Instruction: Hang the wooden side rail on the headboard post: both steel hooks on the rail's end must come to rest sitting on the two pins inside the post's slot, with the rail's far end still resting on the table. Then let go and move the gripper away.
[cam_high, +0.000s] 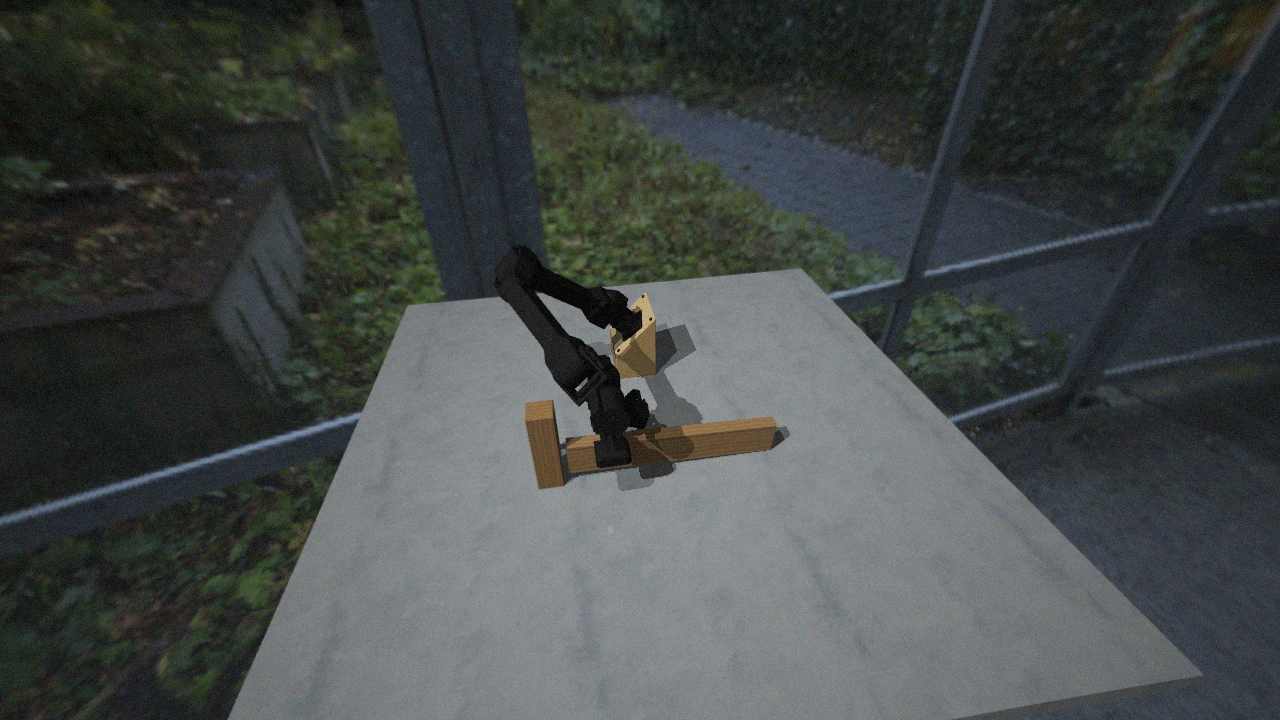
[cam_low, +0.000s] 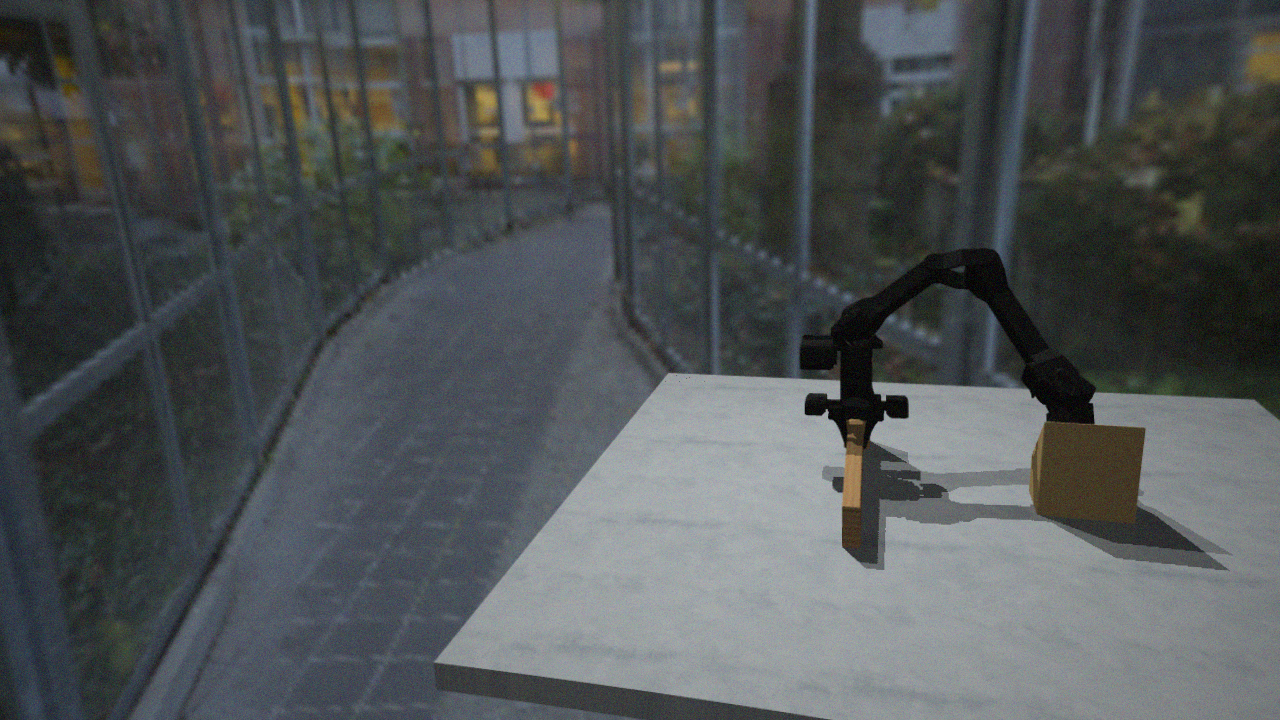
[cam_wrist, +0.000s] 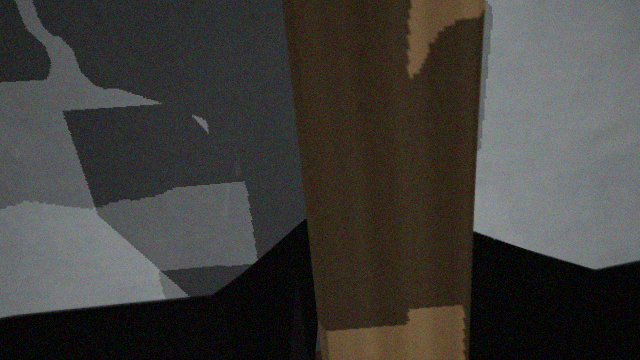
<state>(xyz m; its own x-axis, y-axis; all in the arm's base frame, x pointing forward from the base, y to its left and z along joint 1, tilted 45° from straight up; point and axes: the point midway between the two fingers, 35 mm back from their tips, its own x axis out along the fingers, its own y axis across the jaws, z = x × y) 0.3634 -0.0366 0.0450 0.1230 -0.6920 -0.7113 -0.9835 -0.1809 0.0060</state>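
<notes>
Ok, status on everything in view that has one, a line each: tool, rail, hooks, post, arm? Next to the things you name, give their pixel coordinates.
tool (cam_high: 614, 461) (cam_low: 856, 438): shut on the rail
rail (cam_high: 707, 438) (cam_low: 853, 483) (cam_wrist: 390, 175): gripped near its post end, not released
hooks: hidden, seating can't be told
post (cam_high: 545, 447): upright, beside the rail's near end
arm (cam_high: 543, 331) (cam_low: 1020, 322): bent, reaching down to the rail
</notes>
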